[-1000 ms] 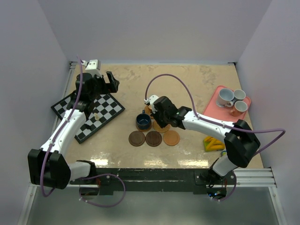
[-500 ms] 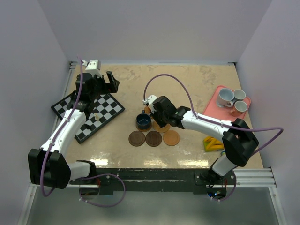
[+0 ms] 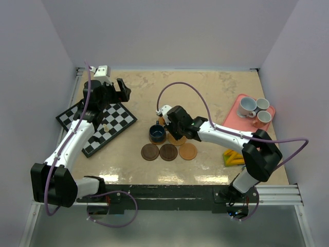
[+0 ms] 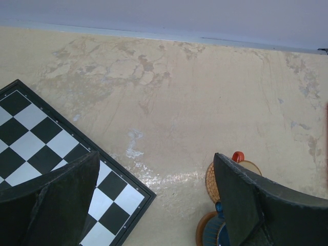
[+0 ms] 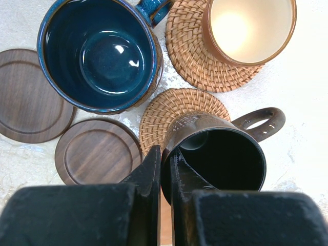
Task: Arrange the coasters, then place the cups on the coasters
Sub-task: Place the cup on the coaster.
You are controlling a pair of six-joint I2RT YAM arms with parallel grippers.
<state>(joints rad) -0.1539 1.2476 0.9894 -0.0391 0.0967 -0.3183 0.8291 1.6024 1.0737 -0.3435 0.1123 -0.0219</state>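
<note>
While mouth-up, black cup (image 5: 220, 161), handle rightward

Bright even light; glare strip on table (image 3: 154, 176) near edge; soft shadows.

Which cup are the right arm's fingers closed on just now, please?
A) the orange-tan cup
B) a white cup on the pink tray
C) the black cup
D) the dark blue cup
C: the right wrist view shows the right fingers pinching the rim of the black cup, which sits over a woven coaster.
</note>
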